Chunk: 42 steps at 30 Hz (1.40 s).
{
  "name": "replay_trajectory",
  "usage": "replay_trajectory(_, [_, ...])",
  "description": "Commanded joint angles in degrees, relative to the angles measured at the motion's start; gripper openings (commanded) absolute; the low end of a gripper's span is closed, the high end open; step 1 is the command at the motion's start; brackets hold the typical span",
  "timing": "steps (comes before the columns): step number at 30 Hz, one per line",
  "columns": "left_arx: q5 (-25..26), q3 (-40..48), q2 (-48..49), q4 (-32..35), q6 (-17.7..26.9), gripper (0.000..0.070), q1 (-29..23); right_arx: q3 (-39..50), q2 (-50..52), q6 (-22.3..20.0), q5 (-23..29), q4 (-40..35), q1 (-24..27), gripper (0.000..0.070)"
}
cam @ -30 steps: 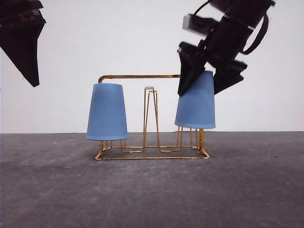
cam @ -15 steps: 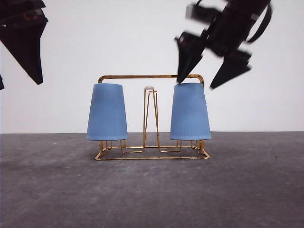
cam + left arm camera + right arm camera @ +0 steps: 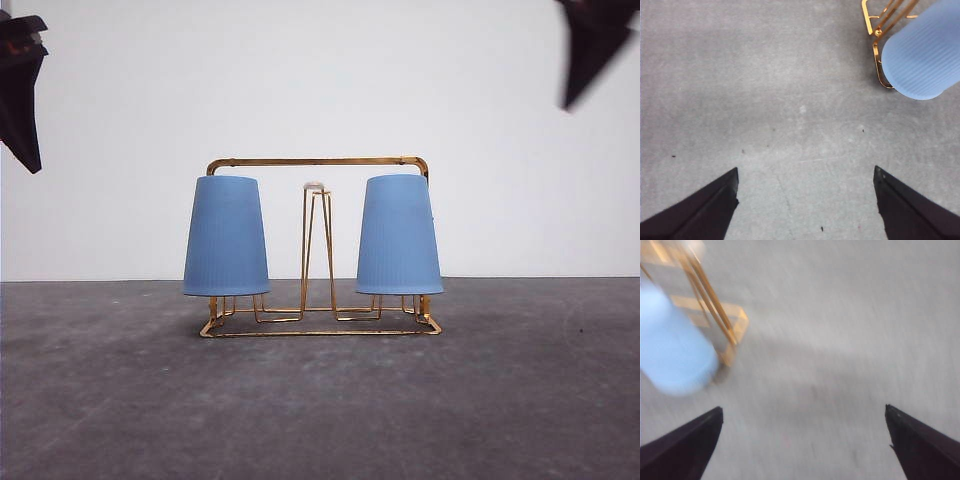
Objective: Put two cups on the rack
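Two light-blue ribbed cups hang upside down on the gold wire rack: the left cup and the right cup, one at each end. A white-tipped prong stands bare between them. My left gripper is high at the far left, its fingers spread open over bare table, with the left cup and rack base off to one side. My right gripper is high at the far right, a finger blurred, open and holding nothing; the right cup and rack appear blurred.
The rack stands mid-table on a grey mottled tabletop in front of a plain white wall. Bare grey surface stretches in front of and to both sides of the rack.
The right gripper let go of the right cup, which settled down onto the rack, then rose away up and to the right. The left gripper drifted further left.
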<state>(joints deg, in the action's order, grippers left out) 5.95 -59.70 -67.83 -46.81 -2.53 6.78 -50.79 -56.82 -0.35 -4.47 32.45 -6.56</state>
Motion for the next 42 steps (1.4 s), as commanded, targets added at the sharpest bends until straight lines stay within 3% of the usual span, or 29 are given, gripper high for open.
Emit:
replay_trajectory(1, [0.3,-0.7,-0.2,0.3,0.6,0.0510,0.0,1.9,2.8,1.2,-0.2,-0.2,0.3,0.0656])
replay_trajectory(9, [0.3,-0.7,-0.2,0.4,-0.2,0.0508,0.0,3.1,9.3,3.0,0.0,3.8,0.4,0.0635])
replay_trajectory(10, [0.3,-0.7,-0.2,0.4,-0.3,0.0473,0.0,3.1,9.5,3.1,0.0,3.9,0.4,0.0549])
replay_trajectory(11, [0.3,-0.7,-0.2,0.3,-0.3,0.0403,0.0,3.1,9.5,3.1,0.0,4.1,0.4,0.0395])
replay_trajectory(12, [0.3,-0.7,-0.2,0.3,-0.3,0.0219,0.0,3.1,9.5,3.1,-0.1,4.7,0.4,0.0167])
replay_trajectory(13, [0.3,-0.7,-0.2,0.4,-0.3,0.0086,0.1,3.1,9.4,3.0,-0.1,5.1,0.4,0.0035])
replay_trajectory(14, [0.3,-0.7,-0.2,0.5,-0.3,0.0017,0.1,3.1,9.4,2.8,0.0,5.3,0.4,0.0018])
replay_trajectory(32, [-0.4,-0.6,-0.1,1.8,-1.3,0.0021,0.2,3.1,9.4,4.4,0.0,1.8,0.3,0.0017])
replay_trajectory(35, [-1.7,1.2,3.1,3.5,4.3,0.0022,-0.1,3.1,9.4,4.4,0.0,0.7,0.3,0.0017])
replay_trajectory(38, [-1.5,9.3,10.2,10.2,4.8,0.0022,-0.1,3.1,9.4,4.4,0.0,-0.8,0.3,0.0017])
replay_trajectory(42, [-1.5,26.2,23.6,25.7,2.6,0.0022,-1.5,3.1,9.4,4.4,0.0,-2.3,0.3,0.0017])
